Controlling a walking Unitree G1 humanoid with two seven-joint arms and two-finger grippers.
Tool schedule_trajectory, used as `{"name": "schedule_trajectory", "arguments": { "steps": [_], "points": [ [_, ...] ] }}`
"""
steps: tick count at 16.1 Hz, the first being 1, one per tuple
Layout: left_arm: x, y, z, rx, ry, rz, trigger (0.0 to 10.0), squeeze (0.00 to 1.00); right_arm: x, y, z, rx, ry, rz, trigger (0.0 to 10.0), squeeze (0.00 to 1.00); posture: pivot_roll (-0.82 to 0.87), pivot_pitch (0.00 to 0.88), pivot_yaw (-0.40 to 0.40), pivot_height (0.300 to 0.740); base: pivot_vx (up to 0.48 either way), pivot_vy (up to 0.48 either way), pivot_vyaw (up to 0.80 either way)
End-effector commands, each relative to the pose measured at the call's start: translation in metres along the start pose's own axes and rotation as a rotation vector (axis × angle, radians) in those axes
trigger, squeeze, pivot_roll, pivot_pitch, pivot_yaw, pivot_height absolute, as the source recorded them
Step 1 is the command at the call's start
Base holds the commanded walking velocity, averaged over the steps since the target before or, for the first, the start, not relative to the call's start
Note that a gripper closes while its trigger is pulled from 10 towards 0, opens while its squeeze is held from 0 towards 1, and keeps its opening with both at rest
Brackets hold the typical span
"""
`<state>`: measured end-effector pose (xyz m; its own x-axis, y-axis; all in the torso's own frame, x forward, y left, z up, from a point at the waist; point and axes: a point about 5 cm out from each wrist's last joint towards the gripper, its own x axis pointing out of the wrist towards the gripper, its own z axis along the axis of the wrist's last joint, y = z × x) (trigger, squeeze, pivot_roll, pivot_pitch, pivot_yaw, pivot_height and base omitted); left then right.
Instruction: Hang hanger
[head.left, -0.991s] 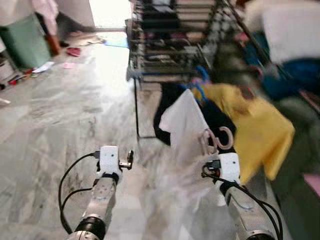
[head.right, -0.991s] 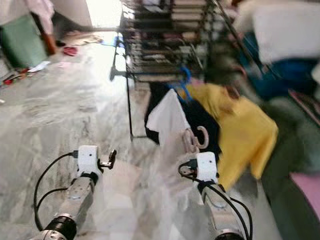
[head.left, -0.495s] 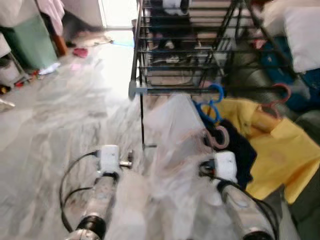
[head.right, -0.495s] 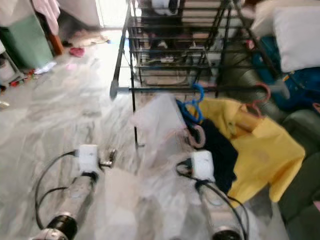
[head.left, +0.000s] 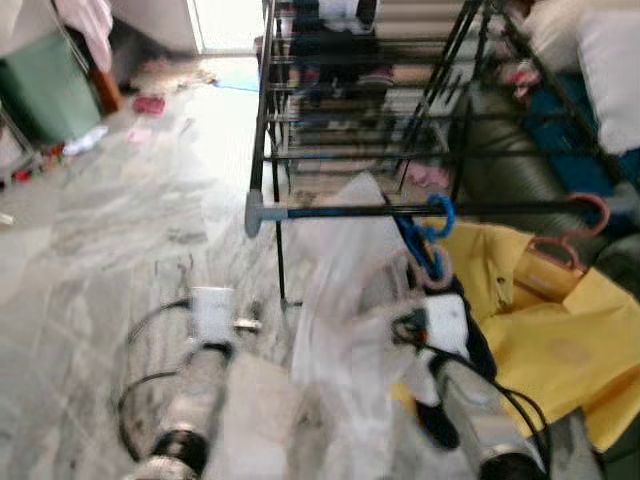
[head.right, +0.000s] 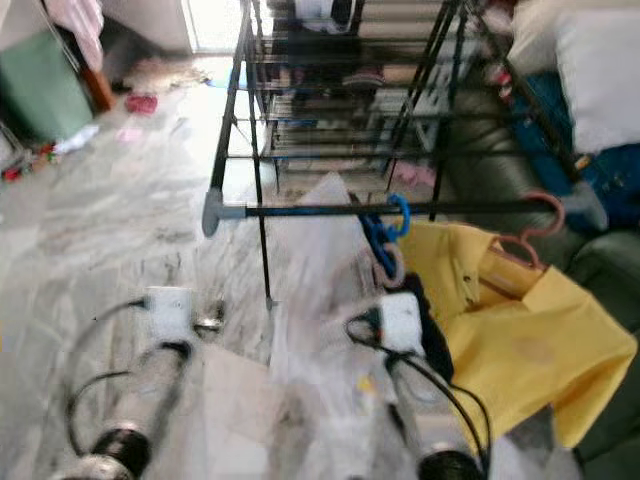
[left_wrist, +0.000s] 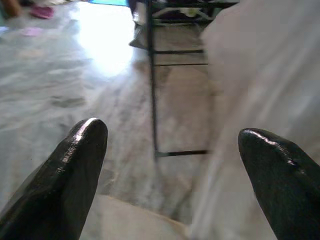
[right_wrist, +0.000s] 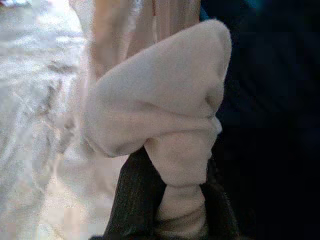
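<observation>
Hanging step, late stage. The right claw (right_wrist: 170, 200) is clenched on a bunched fold of the pale, white-pink garment (head.left: 350, 270), whose pale pink plastic hanger hook (head.right: 392, 268) rises just below the dark horizontal rail (head.right: 330, 210) of the black metal drying rack (head.left: 330, 90) — near it, beside the blue plastic hanger hook (head.right: 392, 222) that already grips the rail. Whether the pink hook touches the rail cannot be told through the blur; it does not appear to sit over it, so the hanging is judged not yet done. The left claw (left_wrist: 172, 165) is released, its 2 black fingers (left_wrist: 75, 165) spread wide over the grey marble floor (head.left: 120, 200), holding nothing. 2 hung items lie along the rail: a yellow shirt (head.right: 520, 330) on a salmon-pink hanger (head.right: 540, 225), and a dark garment (head.left: 480, 340) under the blue hook. Remaining — lift the pink hook over the rail, seat it, let go.
</observation>
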<state>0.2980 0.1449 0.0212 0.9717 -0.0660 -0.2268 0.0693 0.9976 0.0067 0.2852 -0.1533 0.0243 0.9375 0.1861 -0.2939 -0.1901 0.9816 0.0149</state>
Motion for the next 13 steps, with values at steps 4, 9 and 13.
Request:
{"name": "schedule_trajectory", "arguments": {
  "steps": [4,9,13],
  "points": [
    [-0.01,0.017,-0.008,0.028,0.014,0.032,10.0,0.0,0.01,0.02,0.016,0.005,-0.014,0.061,10.0,0.0,-0.07,0.114,-0.014,0.74,0.0,0.0,0.0],
    [-0.013,0.02,-0.009,0.042,0.012,0.03,10.0,0.0,0.019,0.047,0.029,-0.003,0.009,0.145,10.0,0.0,-0.06,0.126,-0.008,0.74,0.0,0.0,0.0],
    [-0.012,0.018,-0.008,0.042,0.011,0.018,10.0,0.0,0.035,0.056,0.059,0.007,0.007,0.145,10.0,0.0,-0.06,0.131,-0.005,0.74,0.0,0.0,0.0]
  ]
}}
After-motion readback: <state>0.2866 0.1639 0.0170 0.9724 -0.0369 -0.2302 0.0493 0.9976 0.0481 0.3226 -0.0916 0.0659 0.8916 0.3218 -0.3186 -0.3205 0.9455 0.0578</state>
